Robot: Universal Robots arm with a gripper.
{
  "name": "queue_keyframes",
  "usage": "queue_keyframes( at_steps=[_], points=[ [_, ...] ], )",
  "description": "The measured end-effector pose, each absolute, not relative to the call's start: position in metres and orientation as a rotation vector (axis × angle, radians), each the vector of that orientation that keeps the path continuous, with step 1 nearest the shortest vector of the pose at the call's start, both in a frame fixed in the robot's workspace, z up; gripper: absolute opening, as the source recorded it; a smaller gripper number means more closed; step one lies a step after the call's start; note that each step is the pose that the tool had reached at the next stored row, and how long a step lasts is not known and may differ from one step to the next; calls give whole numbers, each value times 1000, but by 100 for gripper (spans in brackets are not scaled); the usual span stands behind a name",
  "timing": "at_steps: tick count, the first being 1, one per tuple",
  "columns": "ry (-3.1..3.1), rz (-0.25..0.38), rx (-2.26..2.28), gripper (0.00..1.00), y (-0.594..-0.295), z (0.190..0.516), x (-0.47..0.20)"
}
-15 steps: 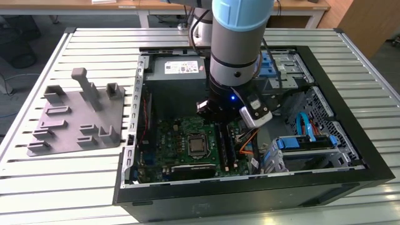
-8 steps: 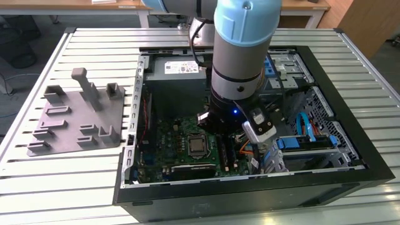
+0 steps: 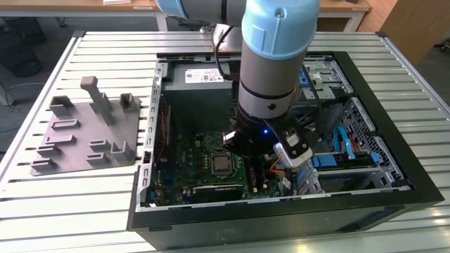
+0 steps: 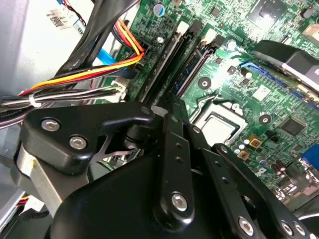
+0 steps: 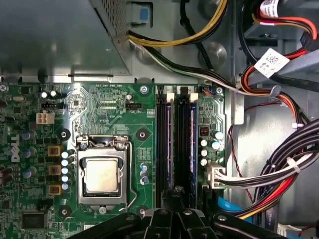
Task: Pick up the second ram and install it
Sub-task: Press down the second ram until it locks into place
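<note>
Gripper [image 5: 173, 196] fingertips perhaps hidden behind linkage.

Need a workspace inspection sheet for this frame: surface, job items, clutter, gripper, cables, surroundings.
Surface: slatted metal table carrying an open PC case.
Job's things: green motherboard with bare CPU; two blue RAM sticks stand in the slots beside the CPU.
Clutter: grey tray with upright pegs on the table, at the exterior view's left of the case.
Gripper: gripper low inside the case over the near end of the RAM slots; fingers shut; whether they hold anything cannot be told.
Cables: orange, red, yellow and black bundles beside the slots, not across them.
Surroundings: wooden benches behind the table.
</note>
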State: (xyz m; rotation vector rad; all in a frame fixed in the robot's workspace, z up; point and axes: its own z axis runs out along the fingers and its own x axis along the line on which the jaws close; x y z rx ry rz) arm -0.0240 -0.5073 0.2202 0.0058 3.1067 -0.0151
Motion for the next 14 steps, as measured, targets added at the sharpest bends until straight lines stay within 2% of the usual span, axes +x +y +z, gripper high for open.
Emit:
queue_keyframes(
  at_steps=[10, 14],
  points=[
    [3107, -15, 6, 10, -511, 217, -24],
    [3106, -15, 6, 10, -511, 228, -24]
  ],
)
